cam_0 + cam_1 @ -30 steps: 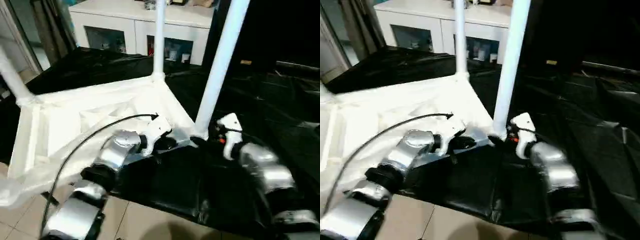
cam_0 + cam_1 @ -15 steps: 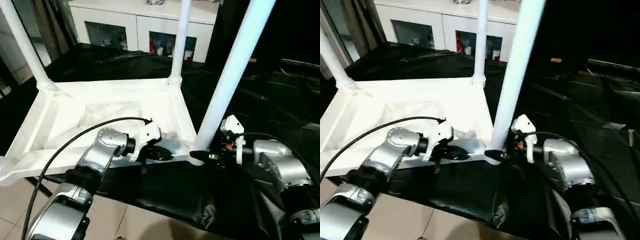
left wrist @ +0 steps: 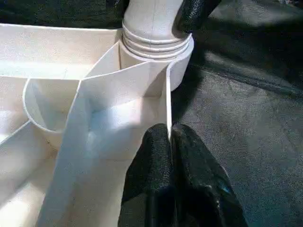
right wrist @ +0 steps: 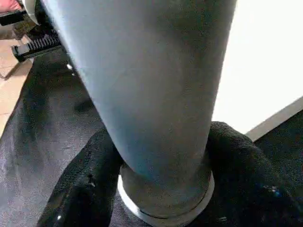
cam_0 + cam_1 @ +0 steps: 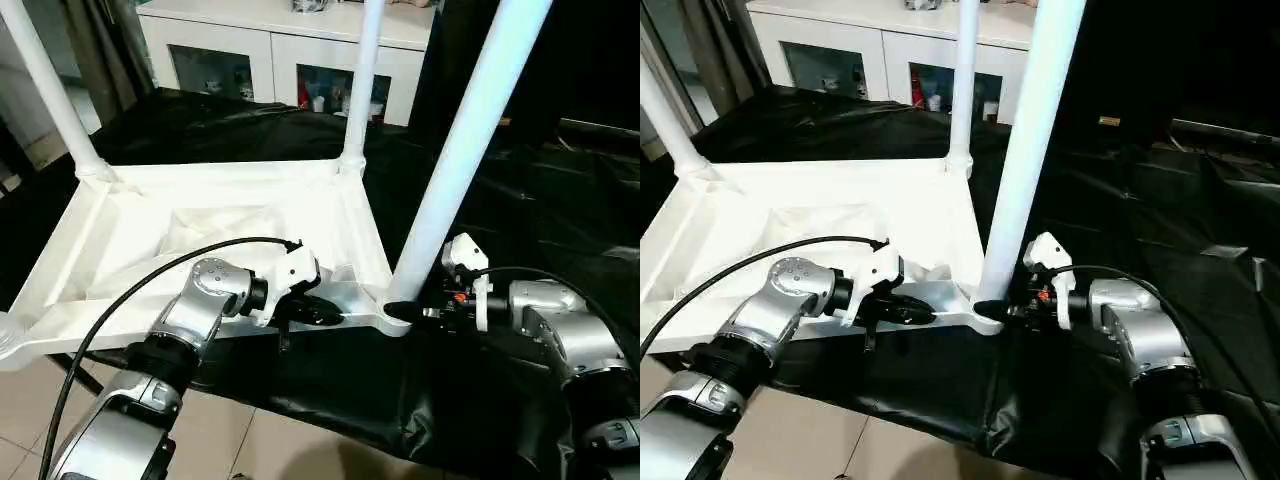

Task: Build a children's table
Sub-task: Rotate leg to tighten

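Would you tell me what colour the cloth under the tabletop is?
Black; the cloth shows best in the left eye view.

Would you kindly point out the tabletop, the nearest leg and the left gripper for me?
tabletop (image 5: 150,235), left eye view, on its ribbed underside.
nearest leg (image 5: 455,170), left eye view, midway up the shaft.
left gripper (image 3: 169,137), left wrist view, at the fingertips pinching the tabletop's edge wall.

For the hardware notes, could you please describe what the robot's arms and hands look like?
Both forearms are silver metal cylinders with black joint rings. Each wrist carries a white plastic housing. The left hand and right hand each have two black fingers. A black cable arcs over the left arm; small red marks sit near the right wrist.
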`<state>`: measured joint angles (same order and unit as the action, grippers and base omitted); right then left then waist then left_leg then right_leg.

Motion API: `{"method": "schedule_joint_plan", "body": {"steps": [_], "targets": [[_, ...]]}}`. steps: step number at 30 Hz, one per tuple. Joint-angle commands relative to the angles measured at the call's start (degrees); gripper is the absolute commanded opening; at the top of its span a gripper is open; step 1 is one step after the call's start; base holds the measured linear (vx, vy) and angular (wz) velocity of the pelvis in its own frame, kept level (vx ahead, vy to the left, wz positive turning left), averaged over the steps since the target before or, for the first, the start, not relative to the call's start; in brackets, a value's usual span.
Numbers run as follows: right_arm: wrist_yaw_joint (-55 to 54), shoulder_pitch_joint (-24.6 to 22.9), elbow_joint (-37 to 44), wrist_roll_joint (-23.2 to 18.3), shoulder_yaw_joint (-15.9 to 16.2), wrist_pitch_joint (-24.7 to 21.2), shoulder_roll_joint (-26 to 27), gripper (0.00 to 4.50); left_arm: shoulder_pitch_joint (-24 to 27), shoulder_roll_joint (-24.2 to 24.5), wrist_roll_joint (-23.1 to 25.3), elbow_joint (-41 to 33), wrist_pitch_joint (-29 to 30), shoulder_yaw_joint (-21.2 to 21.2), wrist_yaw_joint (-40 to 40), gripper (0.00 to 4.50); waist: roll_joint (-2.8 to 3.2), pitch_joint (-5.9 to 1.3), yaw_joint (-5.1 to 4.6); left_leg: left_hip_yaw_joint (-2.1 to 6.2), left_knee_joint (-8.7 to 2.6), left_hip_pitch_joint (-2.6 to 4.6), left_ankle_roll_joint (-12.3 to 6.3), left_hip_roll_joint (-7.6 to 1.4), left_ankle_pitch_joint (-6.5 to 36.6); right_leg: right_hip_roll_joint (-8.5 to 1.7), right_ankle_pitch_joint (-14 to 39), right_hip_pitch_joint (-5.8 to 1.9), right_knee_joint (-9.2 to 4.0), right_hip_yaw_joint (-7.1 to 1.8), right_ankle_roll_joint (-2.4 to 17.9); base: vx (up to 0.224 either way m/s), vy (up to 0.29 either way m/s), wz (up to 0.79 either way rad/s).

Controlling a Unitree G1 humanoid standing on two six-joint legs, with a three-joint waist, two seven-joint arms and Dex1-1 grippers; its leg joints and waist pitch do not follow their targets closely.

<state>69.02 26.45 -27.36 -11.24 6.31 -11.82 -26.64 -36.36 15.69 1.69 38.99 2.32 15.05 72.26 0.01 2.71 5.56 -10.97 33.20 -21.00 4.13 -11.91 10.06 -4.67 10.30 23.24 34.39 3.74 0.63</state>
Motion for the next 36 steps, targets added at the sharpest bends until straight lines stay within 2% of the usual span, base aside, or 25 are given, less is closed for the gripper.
{"method": "schedule_joint_plan", "body": {"steps": [1, 5, 8, 10, 12, 13, 15, 18, 19, 20, 21, 23, 24, 25, 26, 27, 28, 30, 31, 32, 33, 34, 35, 36], "targets": [[1.41, -1.1, 0.34, 0.49, 1.82, -0.41, -0.11, 2.39, 0.78, 0.19, -0.81, -0.63, 0.35, 0.3, -0.08, 0.0, -0.9, -3.73, 0.14, 0.3, -3.16, 0.48, -4.43, -1.45, 9.09, -3.36, 9.61, -3.19, -3.56, -2.16, 13.06, 0.0, 0.0, 0.0], [0.83, -1.64, 0.36, 0.17, 1.8, -0.62, 0.62, 2.23, 0.81, -0.01, -0.7, -0.56, 0.49, 0.24, -0.48, 0.0, -0.89, -3.7, 0.08, 0.3, -3.2, 0.53, -4.25, -1.44, 9.48, -3.33, 10.33, -3.12, -3.66, -2.16, 12.9, 0.0, 0.0, 0.0], [-4.1, -2.23, -0.62, -0.22, 0.07, -1.35, 3.1, 2.18, 0.02, -1.41, -0.14, 1.1, 0.81, -0.67, -4.88, 0.0, -0.87, -3.6, 0.05, 0.29, -3.26, 0.55, -4.11, -1.46, 9.79, -3.35, 10.75, -3.04, -3.78, -2.2, 12.72, 0.0, 0.0, 0.0], [-9.25, -2.21, -2.52, 1.12, -0.58, -0.85, 4.88, 2.16, -1.0, -2.64, 0.97, 3.06, 0.45, -1.12, -9.39, 0.0, -0.92, -3.39, -0.24, 0.37, -3.44, 0.7, -3.18, -1.39, 11.82, -3.4, 14.42, -2.84, -4.22, -2.17, 11.98, 0.0, 0.0, 0.0], [-16.2, -2.53, -3.72, 3.17, -0.8, -1.43, 7.06, 2.15, -2.51, -4.84, 2.18, 5.74, 1.44, -1.78, -15.94, 0.0, -0.86, -2.95, -0.71, 0.53, -3.74, 1.09, -1.58, -1.11, 15.41, -3.42, 22.12, -2.49, -5.23, -2.06, 9.82, 0.0, 0.0, 0.0], [-20.48, -2.61, -4.36, 3.95, -1.09, -2.45, 8.88, 2.14, -3.42, -6.36, 2.55, 7.14, 2.38, -2.29, -19.69, 0.0, -0.84, -2.87, -0.85, 0.59, -3.8, 1.2, -1.11, -1.05, 16.27, -3.32, 23.9, -2.39, -5.38, -2.02, 9.07, 0.0, 0.0, 0.0], [-25.27, -2.5, -4.73, 4.09, -2.0, -4.02, 11.32, 2.12, -4.28, -7.92, 2.81, 8.32, 3.01, -2.75, -23.19, 0.0, -1.02, -2.57, -1.17, 0.88, -3.99, 1.61, -0.3, -0.85, 19.43, -3.49, 30.8, -2.15, -6.26, -1.7, 6.54, 0.0, 0.0, 0.0], [-37.12, -1.4, -5.66, 3.92, -4.93, -7.48, 17.72, 2.09, -6.42, -11.52, 3.16, 10.88, 4.85, -3.55, -30.37, 0.0, -0.62, -2.46, -1.64, 1.24, -4.13, 2.19, 0.45, -0.7, 22.27, -3.61, 35.62, -1.78, -7.14, -1.2, 4.4, 0.0, 0.0, 0.0], [-42.03, -0.15, -7.04, 4.22, -5.91, -7.64, 20.22, 2.09, -7.43, -12.81, 3.63, 12.03, 4.87, -3.38, -33.0, 0.0, -0.79, -2.49, -1.98, 1.43, -4.14, 2.27, 0.85, -0.62, 23.42, -3.57, 36.59, -1.69, -7.48, -0.86, 3.67, 0.0, 0.0, 0.0], [-43.54, 0.29, -7.48, 4.3, -6.19, -7.59, 21.03, 2.09, -7.71, -13.2, 3.78, 12.32, 4.9, -3.23, -33.51, 0.0, -0.41, -2.52, -2.2, 1.44, -4.03, 2.81, 0.8, -0.51, 24.49, -3.62, 37.27, -1.35, -7.91, -0.65, 3.35, 0.0, 0.0, 0.0], [-44.43, 0.8, -7.94, 4.36, -6.28, -7.27, 21.68, 2.09, -7.98, -13.56, 3.93, 12.58, 4.79, -3.12, -34.03, 0.0, -0.18, -2.48, -2.55, 1.67, -4.2, 2.97, 0.64, -0.71, 26.02, -3.64, 36.73, -1.42, -8.18, -0.31, 3.46, 0.0, 0.0, 0.0], [-45.49, 1.89, -8.62, 5.73, -5.1, -4.95, 22.76, 2.09, -9.1, -14.66, 4.33, 14.44, 3.51, -2.99, -35.09, 0.0, -0.01, -2.51, -2.9, 1.84, -4.54, 2.64, 0.43, -0.74, 27.11, -3.54, 34.81, -1.85, -8.37, 0.06, 3.32, 0.0, 0.0, 0.0], [-45.2, 2.0, -8.57, 5.81, -4.93, -4.1, 22.86, 2.09, -9.27, -14.73, 4.48, 14.74, 3.03, -2.94, -35.03, 0.0, 0.21, -2.52, -2.97, 1.97, -4.68, 2.84, 0.36, -0.91, 28.27, -3.68, 33.75, -1.99, -8.58, 0.38, 3.44, 0.0, 0.0, 0.0], [-44.99, 2.02, -8.5, 5.77, -4.88, -3.7, 22.88, 2.09, -9.32, -14.73, 4.55, 14.84, 2.79, -2.9, -34.97, 0.0, 0.08, -2.57, -3.1, 2.0, -4.76, 2.68, 0.16, -0.91, 28.39, -3.7, 32.96, -2.17, -8.62, 0.5, 3.47, 0.0, 0.0, 0.0], [-44.62, 2.05, -8.32, 5.73, -4.89, -2.96, 22.94, 2.09, -9.48, -14.65, 4.65, 15.14, 2.45, -2.77, -34.9, 0.0, 0.23, -2.58, -3.02, 2.16, -5.12, 2.45, 0.07, -1.16, 28.44, -3.88, 31.17, -2.46, -8.32, 0.46, 3.95, 0.0, 0.0, 0.0], [-43.55, 2.05, -8.03, 5.44, -4.91, -2.27, 22.85, 2.09, -9.58, -14.43, 4.73, 15.39, 2.13, -2.61, -34.61, 0.0, 0.29, -2.55, -3.01, 2.18, -5.2, 2.51, 0.19, -1.21, 28.63, -4.0, 29.89, -2.45, -8.31, 0.39, 4.67, 0.0, 0.0, 0.0], [-42.17, 1.87, -7.43, 4.95, -4.96, -1.71, 22.7, 2.43, -9.55, -14.18, 4.78, 15.48, 1.83, -2.45, -34.24, 0.0, 0.04, -2.56, -3.04, 2.12, -5.21, 2.54, 0.14, -1.2, 28.72, -4.0, 29.59, -2.42, -8.33, 0.39, 4.9, 0.0, 0.0, 0.0], [-39.63, 1.62, -6.11, 3.56, -5.8, -1.74, 22.64, 2.78, -9.51, -13.64, 4.79, 15.84, 1.22, -2.22, -33.15, 0.0, -0.17, -2.54, -2.78, 1.88, -5.14, 2.53, -0.48, -1.13, 27.73, -4.24, 28.85, -2.42, -8.22, 0.01, 5.86, 0.0, 0.0, 0.0], [-37.96, 1.53, -5.41, 2.86, -5.82, -2.02, 22.17, 2.78, -9.41, -13.32, 4.76, 15.84, 0.94, -2.14, -32.37, 0.0, -0.16, -2.55, -2.77, 1.91, -5.16, 2.4, -0.59, -1.13, 27.32, -4.31, 28.74, -2.5, -8.08, -0.04, 6.0, 0.0, 0.0, 0.0], [-35.98, 1.47, -4.75, 2.32, -5.66, -2.15, 21.3, 2.82, -9.2, -12.9, 4.59, 15.65, 0.69, -2.05, -31.09, 0.0, -0.24, -2.61, -2.8, 1.97, -5.31, 1.95, -1.0, -1.14, 26.09, -4.37, 28.31, -2.99, -7.97, -0.04, 6.0, 0.0, 0.0, 0.0], [-33.61, 1.27, -4.02, 1.89, -5.21, -2.41, 20.12, 2.82, -8.88, -12.45, 4.46, 15.26, 0.97, -1.93, -29.93, 0.0, -0.36, -2.7, -2.66, 1.84, -5.29, 1.86, -1.35, -1.22, 24.73, -4.43, 27.36, -3.06, -7.86, -0.21, 6.23, 0.0, 0.0, 0.0], [-33.61, 1.27, -4.02, 1.89, -5.21, -2.41, 20.12, 3.11, -8.88, -12.45, 4.46, 15.26, 0.97, -1.93, -29.93, 0.0, -0.34, -2.74, -2.56, 1.75, -5.23, 1.92, -1.47, -1.23, 24.15, -4.43, 26.81, -3.0, -7.79, -0.3, 6.5, 0.0, 0.0, 0.0], [-29.57, 0.86, -2.96, 1.95, -4.09, -2.09, 17.89, 3.19, -8.43, -11.65, 4.41, 14.89, 0.57, -1.57, -27.89, 0.0, -0.42, -2.79, -2.44, 1.56, -5.17, 1.9, -1.72, -1.19, 22.66, -4.45, 25.64, -2.97, -7.66, -0.45, 7.22, 0.0, 0.0, 0.0], [-25.91, 0.48, -2.14, 1.99, -3.19, -1.5, 15.75, 3.2, -8.01, -10.89, 4.29, 14.46, 0.57, -1.39, -26.13, 0.0, -0.54, -2.87, -2.14, 1.41, -5.09, 1.66, -2.29, -1.22, 21.17, -4.42, 24.52, -3.33, -7.49, -0.52, 7.46, 0.0, 0.0, 0.0]]}}
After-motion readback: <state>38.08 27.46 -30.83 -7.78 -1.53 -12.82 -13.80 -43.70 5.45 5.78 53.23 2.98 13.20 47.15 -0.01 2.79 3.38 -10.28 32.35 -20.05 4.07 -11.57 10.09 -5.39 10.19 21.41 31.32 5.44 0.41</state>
